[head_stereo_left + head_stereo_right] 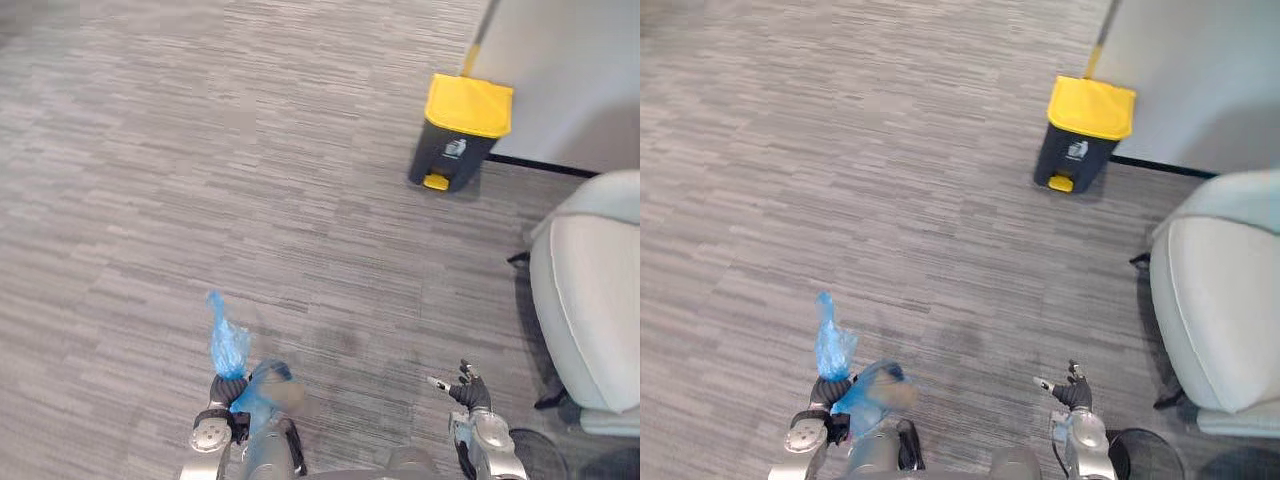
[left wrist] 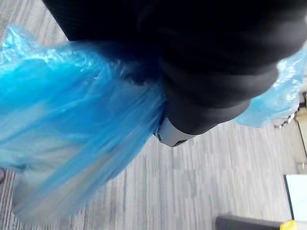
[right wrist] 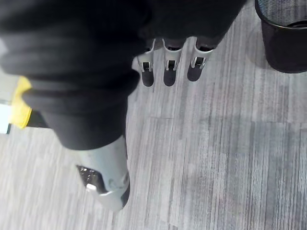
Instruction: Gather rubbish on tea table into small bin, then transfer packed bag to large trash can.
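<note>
The blue rubbish bag (image 1: 262, 392) is off the floor in the left hand (image 1: 226, 390), which is closed round its gathered neck. A twisted tuft of plastic stands up past the fist, and the filled body bulges just beside the hand on its inner side. In the left wrist view the bag (image 2: 72, 124) billows round the dark cover and hides most of the fingers. The right hand (image 1: 466, 391) hangs well apart from the bag on the other side, fingers (image 3: 165, 72) loosely straight and holding nothing. A black mesh bin (image 3: 284, 40) stands on the floor close by that hand. The yellow-lidded pedal bin (image 1: 460, 130) stands far ahead of both hands, nearer the right hand's line than the left's. Its lid is down and its yellow foot pedal (image 1: 435, 181) faces this way. Bare grey carpet (image 1: 200, 160) lies between, and a pale upholstered chair (image 1: 590, 290) sits off beyond the right hand. I judge that the gathering is done and the carry to the large can is under way, with most of the distance left. Next comes walking forward and rightward with the grip held. Then the lid must be raised, probably by the pedal or the free right hand, before the bag is brought over the opening and let go.
</note>
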`<state>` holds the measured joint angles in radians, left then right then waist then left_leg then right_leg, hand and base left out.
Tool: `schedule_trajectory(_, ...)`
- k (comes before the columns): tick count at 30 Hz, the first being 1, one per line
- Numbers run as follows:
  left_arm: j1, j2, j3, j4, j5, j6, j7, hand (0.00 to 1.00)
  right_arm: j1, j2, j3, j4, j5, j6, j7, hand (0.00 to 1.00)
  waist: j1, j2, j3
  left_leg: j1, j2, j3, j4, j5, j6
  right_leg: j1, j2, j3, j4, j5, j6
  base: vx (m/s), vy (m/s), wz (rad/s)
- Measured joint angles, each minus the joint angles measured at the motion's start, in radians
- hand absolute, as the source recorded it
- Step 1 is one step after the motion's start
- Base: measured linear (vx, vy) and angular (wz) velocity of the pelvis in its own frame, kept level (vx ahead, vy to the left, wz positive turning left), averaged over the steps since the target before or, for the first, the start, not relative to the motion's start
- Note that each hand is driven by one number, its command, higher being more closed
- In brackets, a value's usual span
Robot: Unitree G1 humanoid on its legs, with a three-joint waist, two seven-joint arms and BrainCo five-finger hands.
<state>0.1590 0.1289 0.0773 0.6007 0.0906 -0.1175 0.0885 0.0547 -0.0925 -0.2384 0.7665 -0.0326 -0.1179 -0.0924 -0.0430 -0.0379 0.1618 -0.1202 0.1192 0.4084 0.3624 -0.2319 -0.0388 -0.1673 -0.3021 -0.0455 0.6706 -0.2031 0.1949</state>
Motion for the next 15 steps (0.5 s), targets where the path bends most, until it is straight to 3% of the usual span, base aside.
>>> schedule_trajectory(2, 0.010, 0.002, -0.007, 0.000, -0.001, 0.002, 0.001, 1.00, 0.011, -0.011, 0.001, 0.016, -0.001, 0.005, 0.000, 0.00, -0.009, 0.027, 0.010, 0.088, 0.004, 0.026, -0.059, -0.019, 0.006, -0.055, -0.016, -0.036, 0.140, 0.072, -0.043, 0.24, 0.060, -0.61)
schedule_trajectory(3, 0.007, 0.013, -0.006, 0.000, -0.003, 0.001, 0.004, 1.00, 0.008, -0.013, 0.004, 0.033, -0.005, 0.009, 0.000, 0.00, -0.020, 0.043, 0.018, 0.124, 0.006, 0.042, -0.091, -0.022, 0.005, -0.103, -0.015, -0.084, 0.191, 0.004, -0.080, 0.25, 0.040, -0.54)
schedule_trajectory(4, 0.000, 0.020, -0.006, 0.001, -0.006, 0.001, 0.005, 1.00, -0.001, -0.015, 0.007, 0.040, -0.009, 0.011, 0.000, 0.00, -0.024, 0.042, 0.021, 0.137, 0.008, 0.053, -0.105, -0.019, 0.001, -0.135, -0.014, -0.118, 0.201, -0.029, -0.094, 0.25, -0.020, -0.43)
schedule_trajectory(5, -0.024, 0.034, -0.005, 0.018, -0.010, 0.001, 0.007, 1.00, -0.018, -0.025, 0.017, 0.047, -0.009, 0.013, 0.000, 0.00, -0.030, 0.048, 0.026, 0.154, 0.021, 0.074, -0.123, -0.014, -0.008, -0.203, -0.001, -0.197, 0.183, -0.070, -0.134, 0.26, -0.086, -0.35)
schedule_trajectory(7, -0.061, 0.051, -0.006, 0.051, -0.010, 0.002, 0.006, 1.00, -0.034, -0.050, 0.036, 0.048, -0.009, 0.013, 0.000, 0.00, -0.040, 0.060, 0.036, 0.182, 0.041, 0.088, -0.143, -0.008, -0.019, -0.278, 0.045, -0.309, 0.071, -0.067, -0.160, 0.32, -0.136, -0.17)
schedule_trajectory(8, -0.069, 0.061, -0.006, 0.062, -0.011, 0.001, 0.006, 1.00, -0.033, -0.057, 0.039, 0.049, -0.009, 0.013, -0.001, 0.00, -0.051, 0.046, 0.038, 0.217, 0.032, 0.086, -0.162, -0.001, -0.032, -0.286, 0.078, -0.365, -0.085, -0.002, -0.181, 0.35, -0.128, 0.07)
schedule_trajectory(9, -0.065, 0.079, -0.009, 0.062, -0.010, 0.000, 0.005, 1.00, -0.018, -0.057, 0.043, 0.052, -0.009, 0.011, -0.003, 0.00, -0.054, 0.015, 0.033, 0.256, -0.004, 0.078, -0.181, 0.000, -0.051, -0.265, 0.096, -0.381, -0.230, 0.158, -0.225, 0.44, -0.148, -0.10)
schedule_trajectory(10, -0.073, 0.055, -0.007, 0.087, -0.010, 0.002, 0.006, 1.00, -0.031, -0.089, 0.044, 0.074, -0.010, 0.011, -0.007, 0.00, -0.048, 0.052, 0.044, 0.288, 0.019, 0.054, -0.193, -0.004, -0.080, -0.253, 0.128, -0.370, -0.212, 0.187, -0.325, 0.31, -0.069, -0.29)
schedule_trajectory(12, -0.073, 0.051, -0.007, 0.086, -0.009, -0.004, 0.005, 1.00, -0.053, -0.098, 0.038, 0.072, -0.009, 0.010, -0.014, 0.00, -0.054, 0.080, 0.045, 0.283, 0.040, 0.027, -0.163, 0.021, -0.120, -0.260, 0.143, -0.368, -0.199, 0.119, -0.313, 0.40, -0.157, -0.35)
schedule_trajectory(14, -0.099, 0.044, -0.009, 0.093, -0.009, -0.003, 0.004, 1.00, -0.042, -0.099, 0.034, 0.075, -0.009, 0.013, -0.013, 0.00, -0.056, 0.084, 0.047, 0.232, 0.077, -0.009, -0.020, 0.039, -0.152, -0.243, 0.151, -0.369, -0.176, 0.060, -0.297, 0.37, -0.201, -0.05)
schedule_trajectory(15, -0.105, 0.037, -0.012, 0.094, -0.009, -0.004, 0.003, 1.00, -0.030, -0.098, 0.034, 0.075, -0.009, 0.016, -0.013, 0.00, -0.056, 0.085, 0.049, 0.181, 0.120, -0.048, 0.135, 0.084, -0.197, -0.198, 0.170, -0.373, -0.200, 0.045, -0.298, 0.32, -0.158, -0.09)
